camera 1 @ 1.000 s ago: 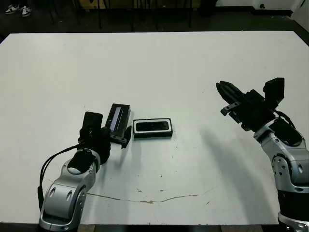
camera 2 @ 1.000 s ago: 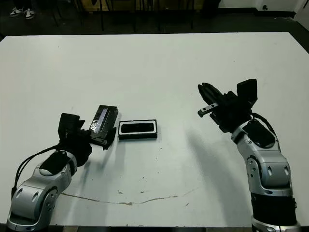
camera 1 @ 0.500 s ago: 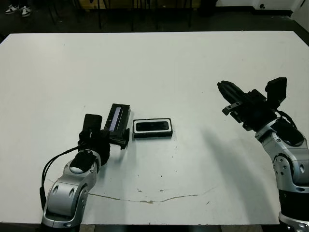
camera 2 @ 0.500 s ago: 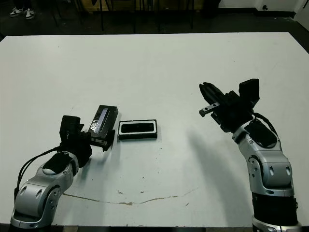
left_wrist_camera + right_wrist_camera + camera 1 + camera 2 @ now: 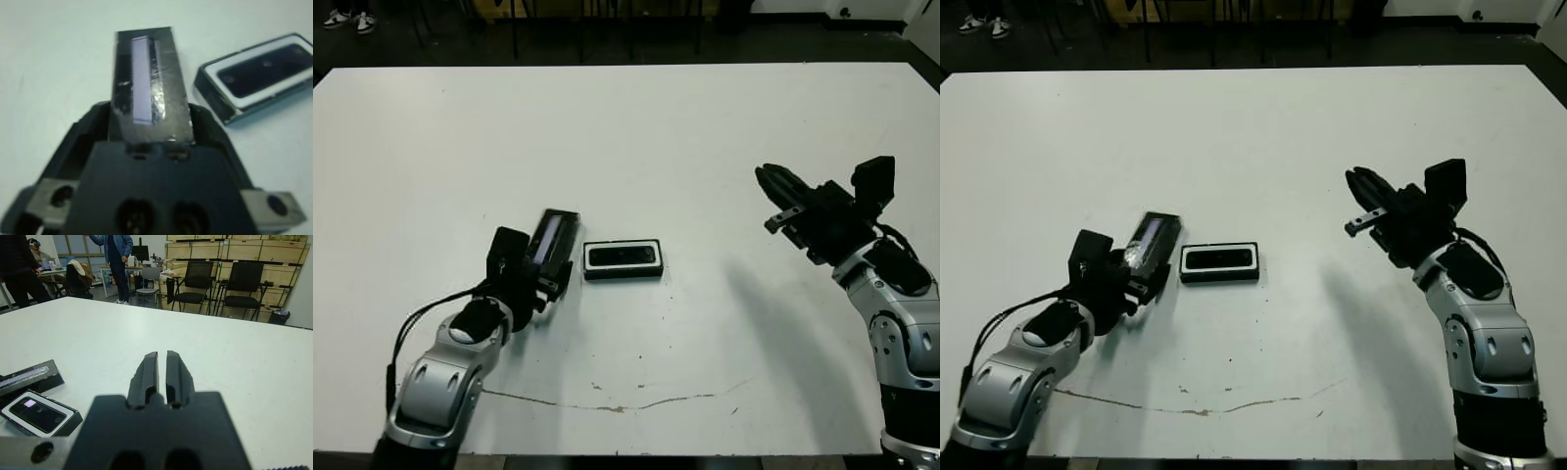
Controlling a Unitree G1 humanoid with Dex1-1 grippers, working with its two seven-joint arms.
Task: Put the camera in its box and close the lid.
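Where claw point(image 5: 544, 279) grips — lid's point(image 5: 146, 83) near end unseen

Bright, even overhead light on a white table; the head views are sharp, the left wrist view soft.

The matte white table point(image 5: 636, 137) reads bright with no harsh glare, and the floor beyond its far edge falls dark. Soft grey shadows lie on the table under each arm. In the left wrist view the gripper's black body is blurred at close range, and the flat black lid's glossy silvery strip point(image 5: 142, 78) catches a pale glint. The right wrist view keeps its background fairly clear, its near black body out of focus.
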